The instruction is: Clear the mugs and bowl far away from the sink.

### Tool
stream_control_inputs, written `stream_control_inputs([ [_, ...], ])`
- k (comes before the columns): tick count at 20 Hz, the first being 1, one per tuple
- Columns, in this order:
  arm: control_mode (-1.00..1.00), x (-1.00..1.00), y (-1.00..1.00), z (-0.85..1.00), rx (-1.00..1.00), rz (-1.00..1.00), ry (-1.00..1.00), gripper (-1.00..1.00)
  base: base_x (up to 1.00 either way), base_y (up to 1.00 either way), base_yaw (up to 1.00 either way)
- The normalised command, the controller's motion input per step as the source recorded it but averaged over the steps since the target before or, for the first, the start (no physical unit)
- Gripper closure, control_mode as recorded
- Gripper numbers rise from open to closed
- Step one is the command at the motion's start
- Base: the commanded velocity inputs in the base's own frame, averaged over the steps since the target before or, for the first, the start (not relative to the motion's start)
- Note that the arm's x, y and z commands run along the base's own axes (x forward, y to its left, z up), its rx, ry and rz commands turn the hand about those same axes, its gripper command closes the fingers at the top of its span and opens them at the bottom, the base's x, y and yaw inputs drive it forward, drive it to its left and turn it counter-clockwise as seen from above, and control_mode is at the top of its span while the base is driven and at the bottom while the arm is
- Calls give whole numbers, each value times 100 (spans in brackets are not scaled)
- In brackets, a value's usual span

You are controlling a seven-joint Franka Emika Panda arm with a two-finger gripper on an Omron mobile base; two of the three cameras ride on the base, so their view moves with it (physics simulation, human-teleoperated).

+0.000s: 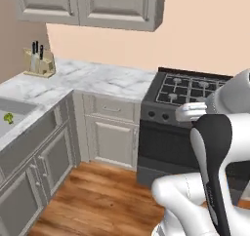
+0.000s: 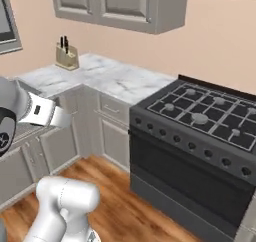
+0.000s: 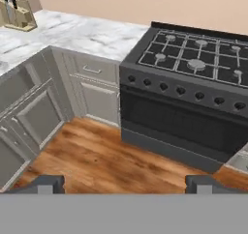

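Note:
The mugs and the bowl are out of view. A corner of the grey recessed sink [image 1: 14, 108] shows at the left edge of the left base view, with a small green thing [image 1: 9, 117] in it that is too small to identify. My gripper [image 3: 125, 185] is open, its two dark fingertips [image 3: 46, 183] standing wide apart with nothing between them. It hangs in mid-air over the wooden floor, facing the corner cabinets and the stove. The white hand [image 1: 189, 112] sits in front of the stove's front edge.
A black gas stove [image 2: 200, 111] with an oven below stands at the right. A marble counter [image 1: 97, 79] wraps the corner, with a knife block [image 1: 39, 62] at the back left. Grey cabinets run below and above, over a wooden floor [image 3: 97, 155].

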Motion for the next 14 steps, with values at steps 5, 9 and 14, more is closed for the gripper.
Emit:
stream_control_inputs([
  [5, 100, 0, 0, 0, 0, 0, 0, -100, 3, 0, 100],
  [9, 100, 0, 0, 0, 0, 0, 0, -100, 8, 0, 100],
  [14, 100, 0, 0, 0, 0, 0, 0, -100, 63, 4, 65],
])
